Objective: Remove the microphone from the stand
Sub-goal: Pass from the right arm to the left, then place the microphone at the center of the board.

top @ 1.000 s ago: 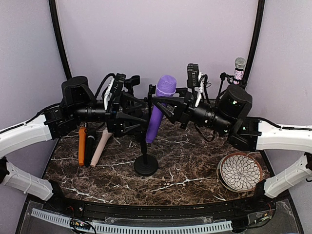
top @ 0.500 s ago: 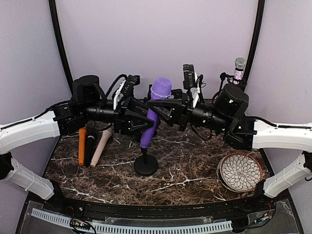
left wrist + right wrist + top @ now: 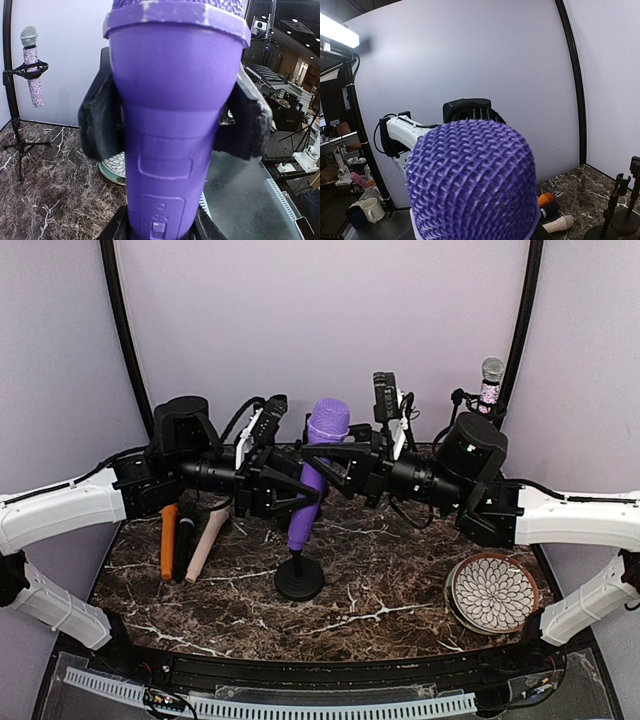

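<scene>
Centrally, the purple microphone (image 3: 308, 480) stands nearly upright with a slight lean, its lower end in the air in front of the tall post of the black stand (image 3: 299, 578). The stand has a round, flat base that sits on the dark, white-veined marble table (image 3: 400, 560). The microphone body is a smooth, tapering plastic barrel with a recessed slide switch, and its head is a domed woven mesh in the same purple. Whether a clip holds it cannot be told. The left gripper (image 3: 300, 496) is clamped on the barrel below the collar, with its matte black pads (image 3: 97, 120) pressed against both sides. The right gripper (image 3: 325, 453) reaches in from the other side and straddles the neck just under the mesh head, its fingers closed against it. To the left, three slim handheld microphones lie side by side on the marble: an orange microphone (image 3: 167, 540), a black microphone (image 3: 186, 545) and a beige microphone (image 3: 207, 540). At the back right, a glittery pink microphone (image 3: 490, 385) with a silver mesh head stands on its own thin stand. Near the right front, a round plate (image 3: 492, 592) bears a petal pattern.
</scene>
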Controlling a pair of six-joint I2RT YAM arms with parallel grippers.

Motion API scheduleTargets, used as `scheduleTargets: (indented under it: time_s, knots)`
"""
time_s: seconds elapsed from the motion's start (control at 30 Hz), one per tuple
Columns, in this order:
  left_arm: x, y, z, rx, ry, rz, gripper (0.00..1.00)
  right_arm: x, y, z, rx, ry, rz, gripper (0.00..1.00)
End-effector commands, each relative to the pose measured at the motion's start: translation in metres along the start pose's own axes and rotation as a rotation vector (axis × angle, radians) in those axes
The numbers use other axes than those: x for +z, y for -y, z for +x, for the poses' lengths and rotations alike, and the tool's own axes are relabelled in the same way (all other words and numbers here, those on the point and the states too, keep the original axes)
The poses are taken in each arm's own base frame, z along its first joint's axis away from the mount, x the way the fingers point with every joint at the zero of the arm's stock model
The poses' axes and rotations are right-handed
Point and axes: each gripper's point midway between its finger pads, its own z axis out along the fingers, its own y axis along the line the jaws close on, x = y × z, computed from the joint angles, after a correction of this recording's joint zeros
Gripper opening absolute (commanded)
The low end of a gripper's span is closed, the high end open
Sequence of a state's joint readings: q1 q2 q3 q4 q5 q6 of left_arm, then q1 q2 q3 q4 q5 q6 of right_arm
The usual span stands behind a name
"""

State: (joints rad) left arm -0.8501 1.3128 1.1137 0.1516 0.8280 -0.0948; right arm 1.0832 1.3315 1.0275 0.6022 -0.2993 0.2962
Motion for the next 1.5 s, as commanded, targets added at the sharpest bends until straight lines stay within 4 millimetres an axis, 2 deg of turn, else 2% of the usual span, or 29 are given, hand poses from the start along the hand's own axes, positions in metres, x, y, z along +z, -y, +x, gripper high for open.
scheduleTargets:
  time_s: [0.0,0.13,0.23,0.4,0.47,0.53,0.7,0.77,0.87,0.9,1.0,1.03,1.13,1.17,1.2,1.23,1.27,1.37,1.47]
  knots:
    - [-0.002,0.009,-0.014,0.004,0.031,0.029,0.29,0.002,0.0,-0.022,-0.038,0.069,-0.008,0.05]
    - [-0.002,0.01,-0.015,-0.003,0.052,0.033,0.2,0.001,0.001,-0.021,-0.037,0.067,-0.005,0.06]
    - [-0.003,0.009,-0.015,-0.013,0.058,0.027,0.16,-0.001,0.001,-0.021,-0.04,0.066,-0.004,0.14]
    - [-0.007,-0.004,-0.019,-0.037,0.07,-0.072,0.07,-0.008,0.005,-0.024,-0.053,0.08,0.03,0.6]
    - [-0.01,-0.005,-0.02,-0.043,0.074,-0.098,0.06,-0.012,0.008,-0.024,-0.059,0.084,0.053,0.76]
    - [-0.014,-0.005,-0.024,-0.045,0.085,-0.122,0.05,-0.017,0.01,-0.026,-0.07,0.087,0.074,0.86]
    - [-0.028,-0.007,-0.035,-0.038,0.093,-0.205,0.05,-0.036,0.019,-0.038,-0.099,0.116,0.148,0.97]
    - [-0.039,-0.018,-0.038,-0.038,0.088,-0.305,0.04,-0.045,0.023,-0.041,-0.103,0.132,0.18,0.99]
    - [-0.065,-0.028,-0.037,-0.063,0.07,-0.436,0.03,-0.056,0.03,-0.037,-0.107,0.122,0.229,0.99]
    - [-0.077,-0.039,-0.033,-0.085,0.063,-0.493,0.03,-0.059,0.034,-0.035,-0.108,0.114,0.251,0.99]
    - [-0.111,-0.051,-0.027,-0.156,0.077,-0.595,0.03,-0.067,0.04,-0.028,-0.108,0.086,0.294,0.98]
    - [-0.125,-0.062,-0.017,-0.191,0.058,-0.664,0.03,-0.07,0.041,-0.028,-0.111,0.082,0.305,0.98]
    - [-0.151,-0.078,0.01,-0.247,0.008,-0.799,0.02,-0.077,0.046,-0.026,-0.116,0.069,0.341,0.98]
    - [-0.16,-0.086,0.026,-0.28,-0.022,-0.852,0.02,-0.079,0.051,-0.025,-0.115,0.064,0.37,0.99]
    - [-0.165,-0.09,0.034,-0.298,-0.034,-0.874,0.02,-0.082,0.058,-0.024,-0.113,0.059,0.407,0.99]
    - [-0.171,-0.097,0.053,-0.34,-0.061,-0.909,0.01,-0.084,0.064,-0.023,-0.108,0.051,0.441,0.99]
    - [-0.174,-0.102,0.063,-0.362,-0.077,-0.923,0.01,-0.085,0.069,-0.021,-0.102,0.042,0.467,0.99]
    - [-0.183,-0.122,0.116,-0.477,-0.16,-0.989,0.01,-0.091,0.084,-0.014,-0.08,0.023,0.534,0.99]
    - [-0.187,-0.135,0.154,-0.546,-0.235,-1.031,0.0,-0.095,0.089,-0.01,-0.062,0.021,0.55,0.98]
